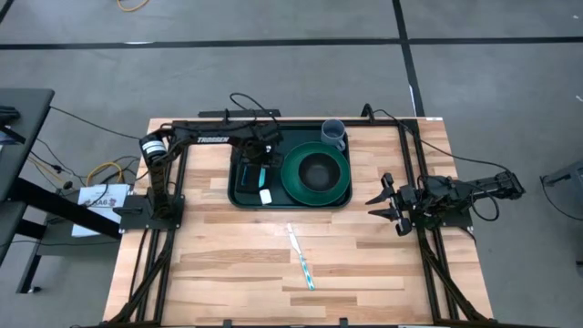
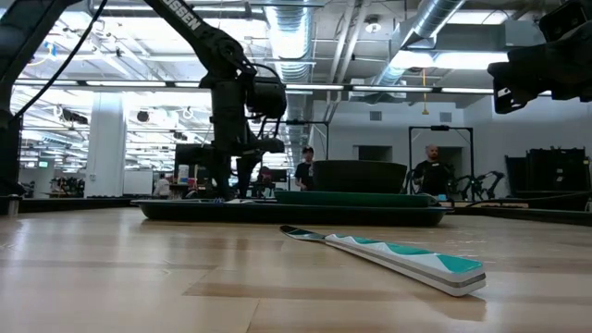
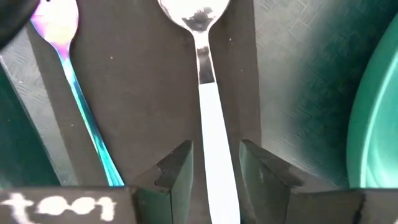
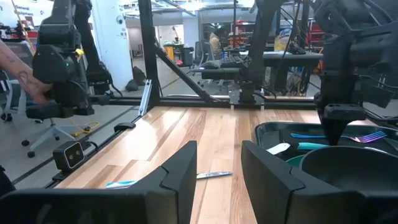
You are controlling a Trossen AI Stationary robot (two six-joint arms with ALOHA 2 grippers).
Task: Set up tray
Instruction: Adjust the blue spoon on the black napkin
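The dark green tray (image 1: 244, 193) lies at the table's far middle. A black napkin (image 3: 143, 93) lies in the tray's left part. On the napkin are a white-handled spoon (image 3: 208, 124) and an iridescent fork with a teal handle (image 3: 74, 81). My left gripper (image 1: 261, 162) points down over the napkin. It is open (image 3: 216, 171), with one finger on each side of the spoon's handle and a thin gap at both. My right gripper (image 1: 386, 206) hovers open past the tray's right end (image 4: 217, 174). A teal-and-white knife (image 1: 301, 260) lies on the bare wood nearer the front.
A round green plate (image 1: 293, 185) with a dark bowl (image 1: 316, 171) fills the tray's right part. A grey-blue cup (image 1: 333, 134) stands at the tray's far right corner. Black frame rails run along both table sides. People stand in the room beyond the table (image 2: 427, 171).
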